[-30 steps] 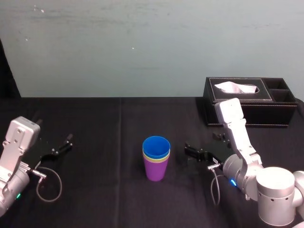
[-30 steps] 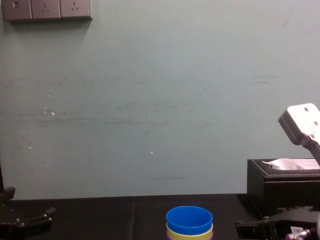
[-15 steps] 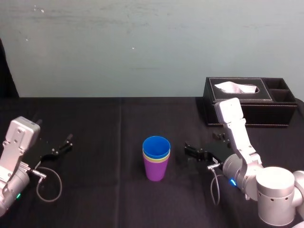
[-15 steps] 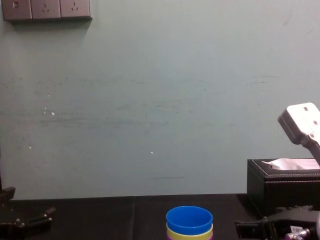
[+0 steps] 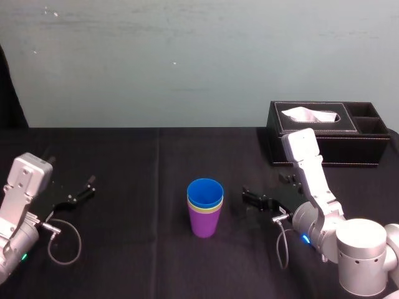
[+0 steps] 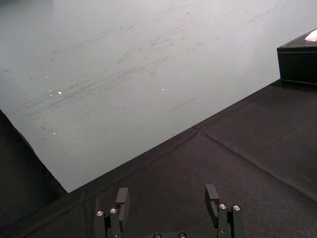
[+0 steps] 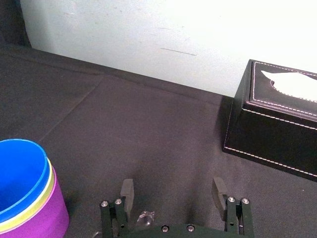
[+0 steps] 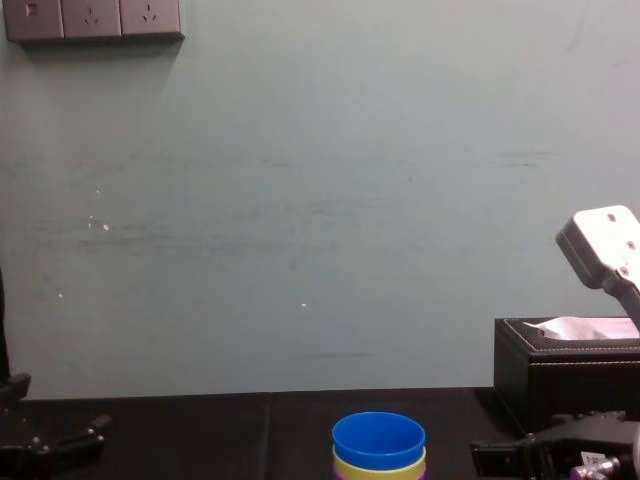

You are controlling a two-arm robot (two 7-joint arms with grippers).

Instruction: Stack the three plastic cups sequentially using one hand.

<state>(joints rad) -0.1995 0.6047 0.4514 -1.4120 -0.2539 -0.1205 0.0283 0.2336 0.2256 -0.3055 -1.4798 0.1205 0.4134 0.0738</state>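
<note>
The three plastic cups (image 5: pixel 205 207) stand nested in one stack at the middle of the black table: purple outermost (image 7: pixel 49 210), yellow-green (image 8: pixel 380 464) inside it, bright blue (image 8: pixel 378 438) innermost on top. My right gripper (image 5: pixel 265 192) hovers low just right of the stack, open, with nothing between its fingers (image 7: pixel 127 191); the stack (image 7: pixel 25 191) sits apart from it to one side. My left gripper (image 5: pixel 78 190) rests open at the far left of the table, its fingers (image 6: pixel 122 197) spread over bare cloth.
A black tissue box (image 5: pixel 324 132) with a white tissue stands at the back right, behind my right arm. The table is covered in black cloth (image 5: pixel 143 168), backed by a pale green wall. Grey cables loop beside each wrist.
</note>
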